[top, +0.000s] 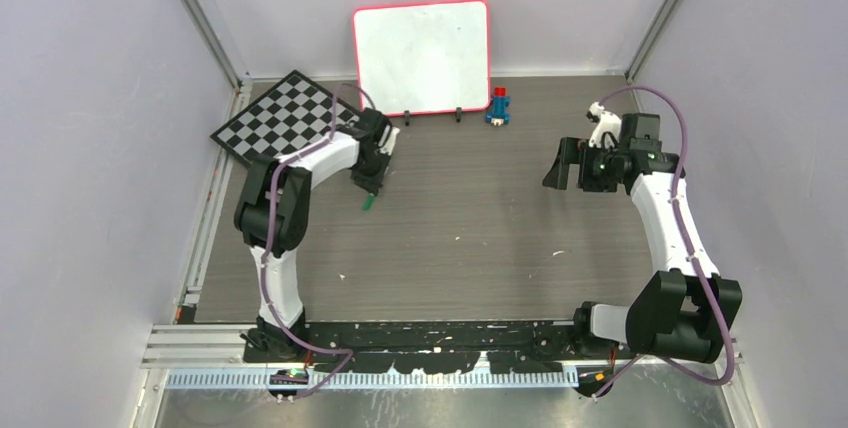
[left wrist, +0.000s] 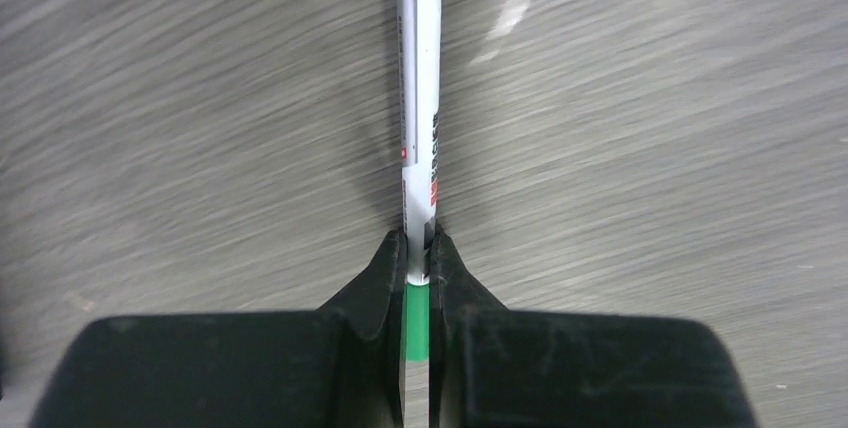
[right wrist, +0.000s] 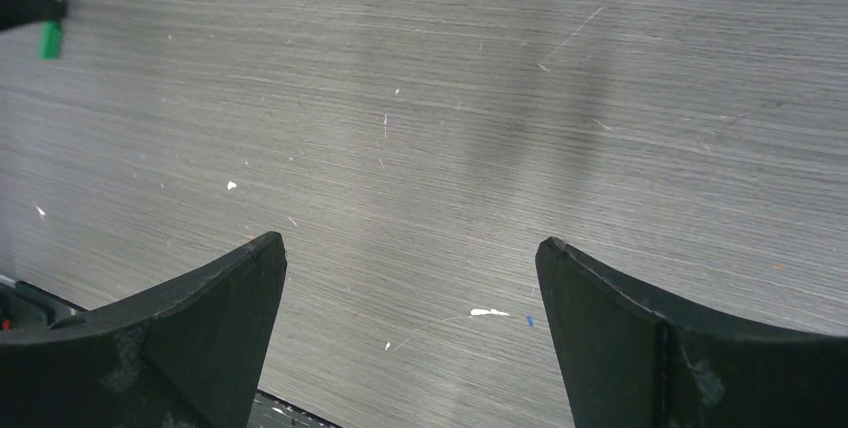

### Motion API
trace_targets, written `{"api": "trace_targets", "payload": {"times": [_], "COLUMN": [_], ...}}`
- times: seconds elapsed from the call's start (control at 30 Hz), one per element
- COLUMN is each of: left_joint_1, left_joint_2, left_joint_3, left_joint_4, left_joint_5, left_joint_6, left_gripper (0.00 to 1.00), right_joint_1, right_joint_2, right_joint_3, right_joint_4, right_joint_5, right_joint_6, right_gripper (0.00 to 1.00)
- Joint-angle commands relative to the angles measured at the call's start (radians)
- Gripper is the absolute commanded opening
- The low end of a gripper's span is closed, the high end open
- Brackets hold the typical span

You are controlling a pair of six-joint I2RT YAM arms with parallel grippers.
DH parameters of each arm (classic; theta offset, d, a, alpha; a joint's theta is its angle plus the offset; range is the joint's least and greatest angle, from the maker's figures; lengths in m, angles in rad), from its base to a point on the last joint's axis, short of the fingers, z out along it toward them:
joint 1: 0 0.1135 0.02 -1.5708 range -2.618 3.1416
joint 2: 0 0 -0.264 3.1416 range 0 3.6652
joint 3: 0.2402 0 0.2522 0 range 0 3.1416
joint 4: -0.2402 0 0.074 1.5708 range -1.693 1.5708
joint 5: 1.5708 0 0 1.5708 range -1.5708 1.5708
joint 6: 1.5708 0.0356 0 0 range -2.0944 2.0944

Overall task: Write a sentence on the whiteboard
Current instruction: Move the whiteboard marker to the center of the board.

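Over the table [top: 480,238], left jaws: clamped tight on the green marker [left wrist: 420,98], near one end.
Right jaws: stood wide apart, held nothing.

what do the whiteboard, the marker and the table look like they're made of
The whiteboard: a smooth white coated panel, faintly mottled; its thin red rim is probably plastic.
The marker: probably plastic, a white printed barrel with a soft sheen and green ends.
The table: likely grey wood-look laminate, matte, with fine straight grain lines and light scratches.
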Motion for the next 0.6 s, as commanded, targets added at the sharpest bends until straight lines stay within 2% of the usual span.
{"api": "trace_targets", "payload": {"times": [0.0, 0.17, 0.37, 0.57], "left_joint_1": [-0.163, -0.37, -0.574, -0.659], "left_joint_2": [0.031, 0.097, 0.313, 0.539], "left_joint_3": [0.116, 0.289, 0.664, 1.025], "left_joint_4": [-0.042, -0.089, -0.208, -0.293], "left_joint_5": [0.065, 0.087, 0.152, 0.16], "left_joint_6": [0.031, 0.066, 0.067, 0.053], "left_gripper": [0.0, 0.0, 0.0, 0.0], "right_joint_1": [-0.057, -0.116, -0.235, -0.317], "right_joint_2": [-0.024, -0.016, -0.016, -0.043], "right_joint_3": [0.044, 0.05, 0.053, 0.04], "right_joint_4": [0.0, 0.005, 0.039, 0.08], "right_joint_5": [-0.086, -0.092, -0.114, -0.069], "right_joint_6": [0.028, 0.06, 0.129, 0.179], "right_gripper": [1.0, 1.0, 1.0, 1.0]}}
